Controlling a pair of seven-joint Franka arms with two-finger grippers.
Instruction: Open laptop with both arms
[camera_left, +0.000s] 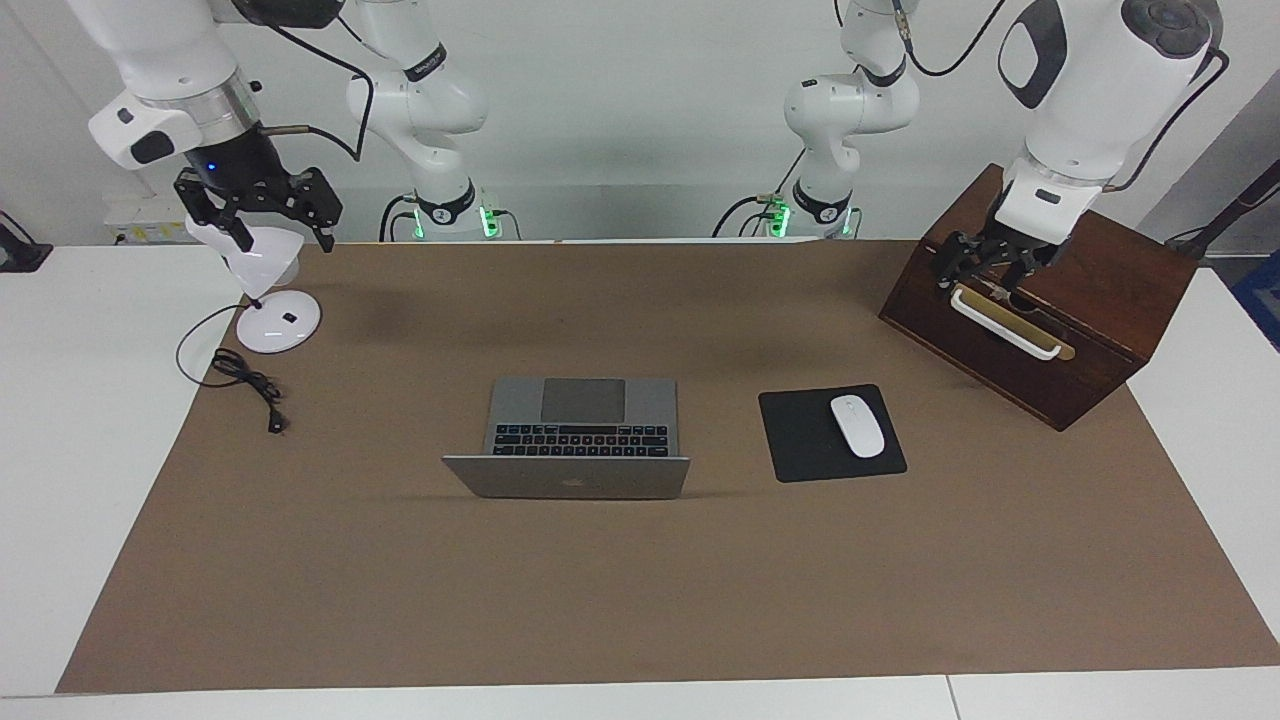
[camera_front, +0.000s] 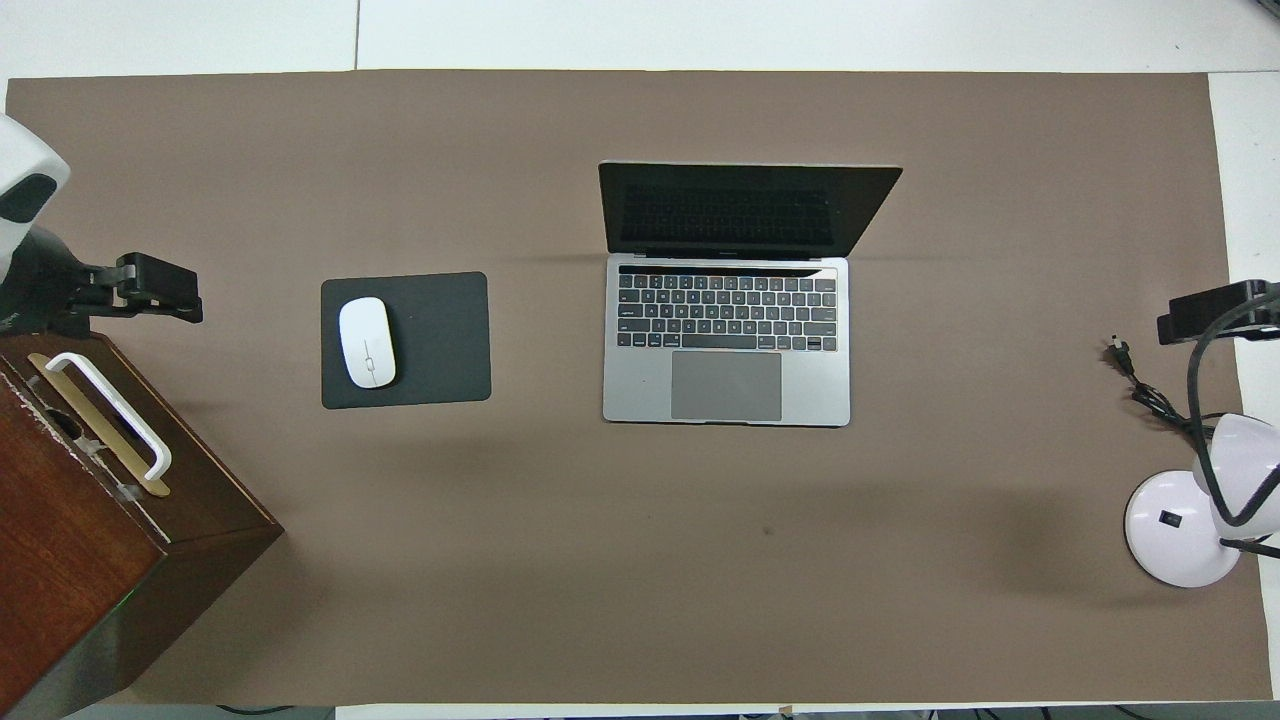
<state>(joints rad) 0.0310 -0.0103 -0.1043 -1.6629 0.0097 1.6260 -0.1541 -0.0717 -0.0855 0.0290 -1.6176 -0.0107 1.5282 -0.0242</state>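
Note:
The silver-grey laptop (camera_left: 580, 432) (camera_front: 727, 340) sits in the middle of the brown mat with its lid raised. Its dark screen, black keyboard and trackpad face the robots. My left gripper (camera_left: 985, 268) (camera_front: 165, 295) hangs open over the wooden box, just above one end of its white handle (camera_left: 1003, 323), far from the laptop. My right gripper (camera_left: 265, 228) hangs open and empty above the white desk lamp at the right arm's end of the table. Neither gripper touches the laptop.
A dark wooden box (camera_left: 1060, 330) (camera_front: 90, 520) stands at the left arm's end. A black mouse pad (camera_left: 795, 440) (camera_front: 440, 340) carrying a white mouse (camera_left: 858, 426) lies beside the laptop. The lamp (camera_left: 278, 322) (camera_front: 1180, 530) and its loose cable (camera_left: 250, 385) lie at the right arm's end.

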